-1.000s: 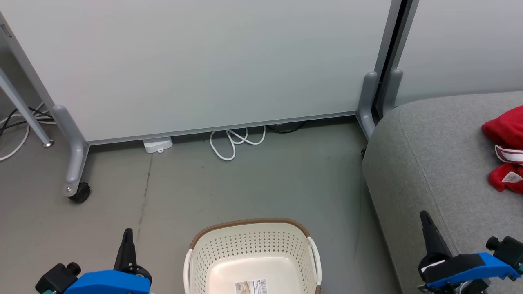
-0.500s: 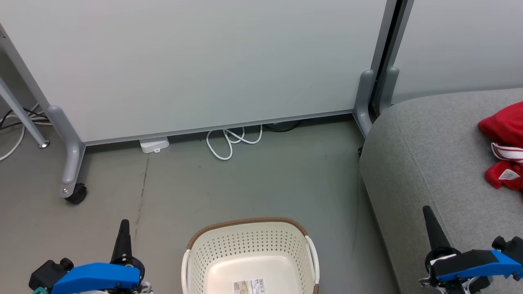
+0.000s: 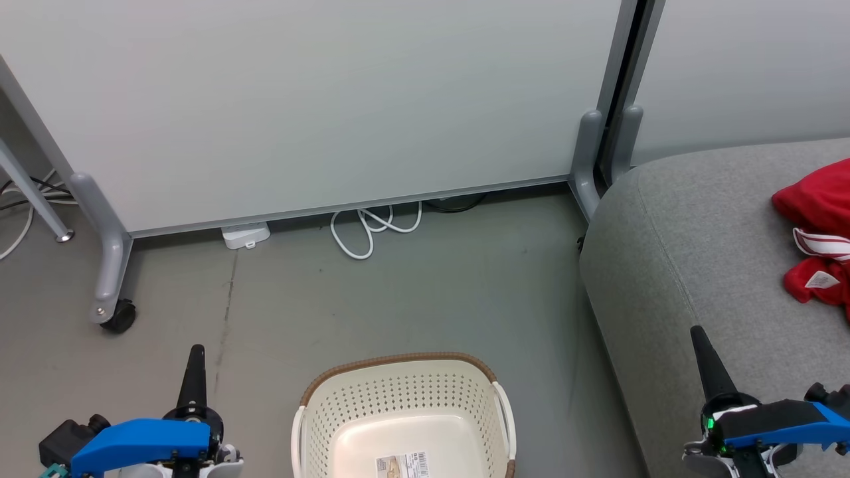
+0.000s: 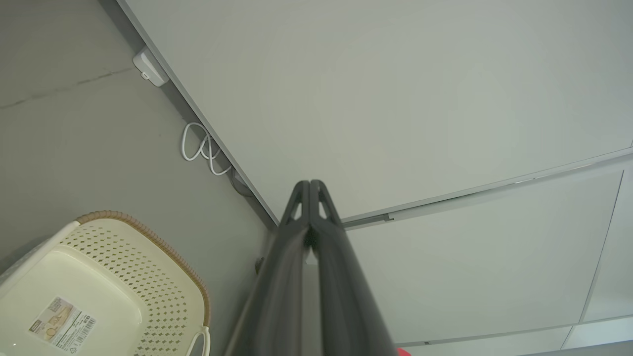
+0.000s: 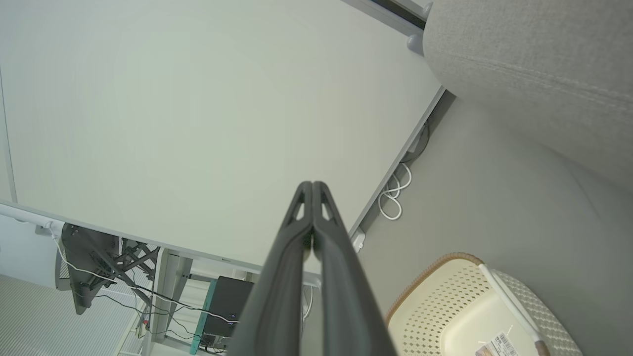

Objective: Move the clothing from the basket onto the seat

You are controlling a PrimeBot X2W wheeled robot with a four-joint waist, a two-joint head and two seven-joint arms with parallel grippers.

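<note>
Now | basket [image 3: 398, 392] 6 o'clock, empty | clothing [image 3: 813, 199] on seat [image 3: 697, 232], 3 o'clock | left fingers [image 3: 194, 372], right fingers [image 3: 707, 358] pressed together | seems done: park arms clear.

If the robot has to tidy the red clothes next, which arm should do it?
Probably the right. The right gripper is at the seat, where the clothes lie; the left gripper is on the left side of the basket, over the floor. Both are shut.
</note>
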